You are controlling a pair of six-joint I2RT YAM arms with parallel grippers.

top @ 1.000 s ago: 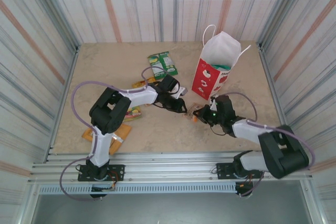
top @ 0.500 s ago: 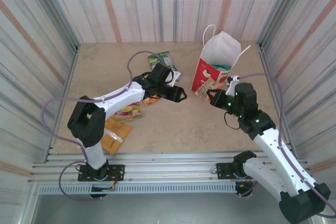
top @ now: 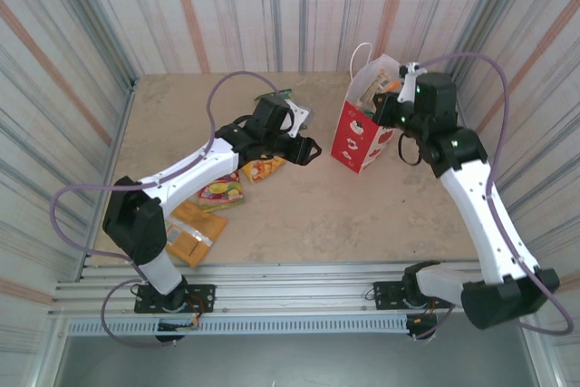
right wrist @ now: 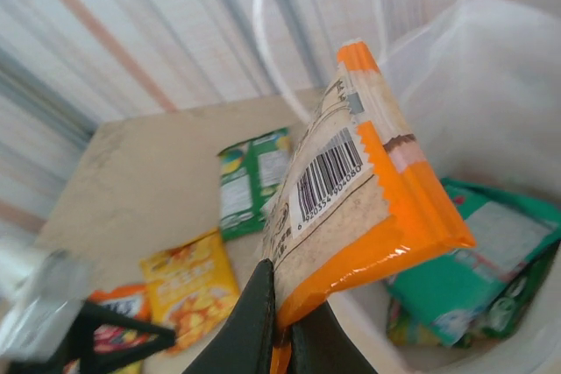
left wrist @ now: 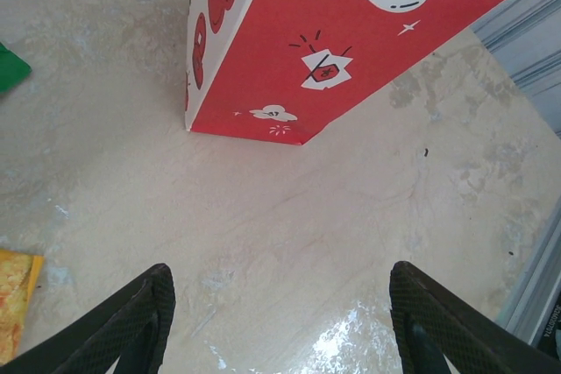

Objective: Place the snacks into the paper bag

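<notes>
One orange bar [right wrist: 368,199], clamped by the right gripper [right wrist: 282,326], is at the mouth of the paper bag [right wrist: 491,67]; left gripper [left wrist: 285,317] gapes.

The paper bag [top: 361,140] stands upright at the far right of the table [top: 299,215], mouth open upward; 1 white loop handle rises at its far rim. The right gripper [top: 384,97] sits above the bag mouth, closed on a tan bar [top: 368,90] that hangs over the white interior. The left gripper [top: 311,151] is just left of the bag, jaws apart, holding nothing. 4 packets lie left of the bag: a green bag [top: 275,100], partly covered by the left arm; a yellow-orange bag [top: 263,168]; a candy bag [top: 222,191]; an orange pouch [top: 195,231] near the front edge.
</notes>
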